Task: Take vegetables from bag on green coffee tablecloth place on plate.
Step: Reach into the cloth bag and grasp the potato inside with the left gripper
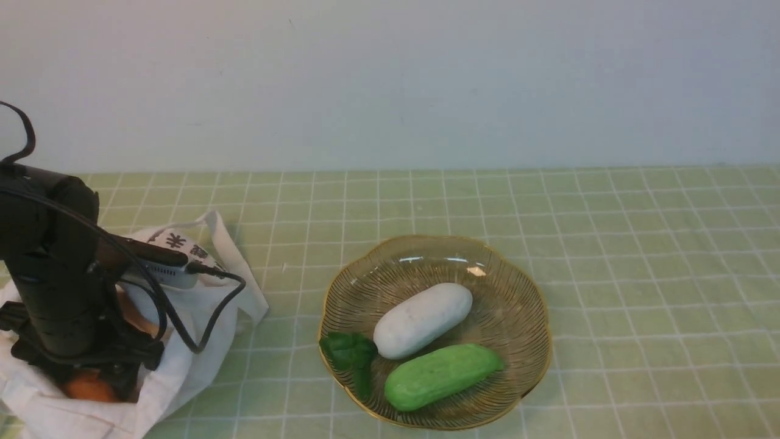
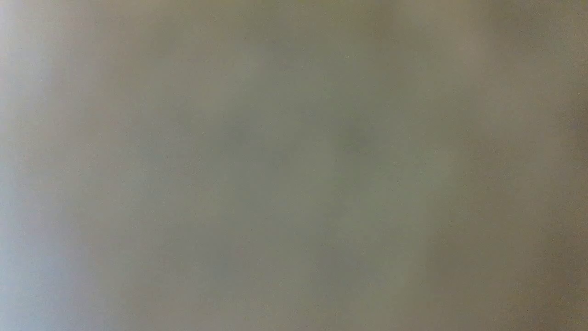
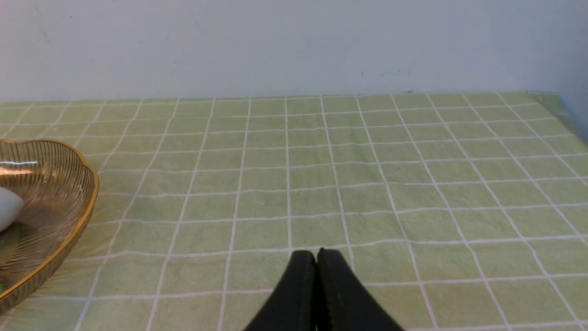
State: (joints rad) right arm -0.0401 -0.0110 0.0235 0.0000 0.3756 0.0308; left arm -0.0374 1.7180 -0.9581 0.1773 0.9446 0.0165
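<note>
The white bag (image 1: pixel 201 305) lies slumped at the left on the green coffee tablecloth (image 1: pixel 640 274). My left gripper (image 1: pixel 106 369) reaches down into the bag's mouth, its fingers hidden by the arm and cloth. An orange-brown vegetable (image 1: pixel 85 387) shows just below it inside the bag; whether it is gripped I cannot tell. The left wrist view is a grey-beige blur. The amber plate (image 1: pixel 530 317) holds a white oblong vegetable (image 1: pixel 422 320), a green oblong one (image 1: pixel 442 375) and a dark green leaf (image 1: pixel 350 353). My right gripper (image 3: pixel 316 253) is shut and empty over bare cloth, right of the plate (image 3: pixel 87 184).
A pale wall runs along the far edge of the tablecloth. A black cable (image 1: pixel 213 317) loops from the left arm over the bag. The cloth's right edge (image 3: pixel 569 115) shows in the right wrist view.
</note>
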